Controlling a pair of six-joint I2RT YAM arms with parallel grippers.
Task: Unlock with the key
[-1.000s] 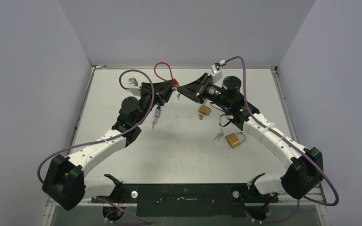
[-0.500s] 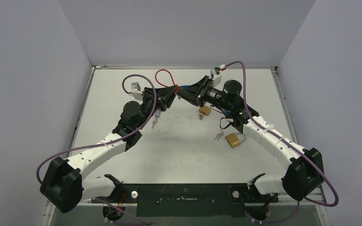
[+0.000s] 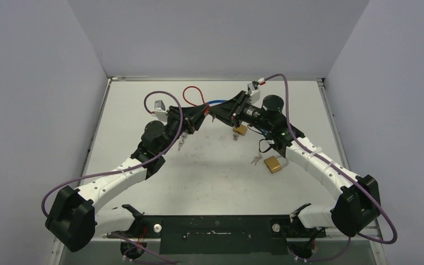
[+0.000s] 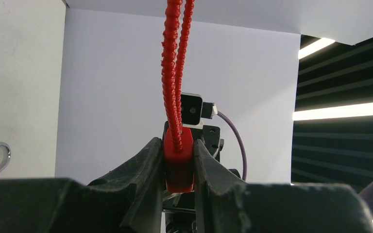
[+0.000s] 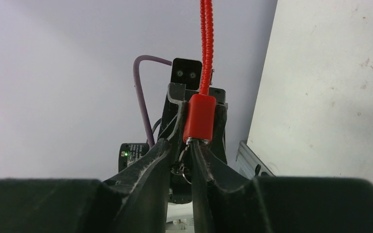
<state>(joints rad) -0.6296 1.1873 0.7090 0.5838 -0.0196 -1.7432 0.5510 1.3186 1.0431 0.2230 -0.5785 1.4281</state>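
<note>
Since the large brass padlock (image 3: 275, 163) and the small silver keys (image 3: 255, 160) just beside it lie on the white table (image 3: 210, 182) nearest the arm bases, with a smaller brass padlock (image 3: 240, 130) further in and no gripper near them, the work looks to be on the red lock held in the air beyond. The left gripper (image 3: 201, 112) is clenched on the red plastic lock body (image 4: 178, 165), its fingers pressed to both flanks. The right gripper (image 3: 214, 113) meets it nose to nose. A thin metal key ring (image 5: 180, 167) hangs in the narrow gap between its fingers, just below the lock body's end, and I cannot tell whether they pinch it or merely flank it. My reading is that the key sits at the keyhole end, yet the red ribbed cable (image 4: 175, 58) enters the body by both strands, so the lock does not look opened; the turn and the freeing of the cable are left to do. Only the right wrist view shows the ring, and only the left wrist view shows both strands seated. The overhead view alone shows how the arms meet, with the red loop arching away from the blue cable (image 3: 218, 101) and reaching farther back.
</note>
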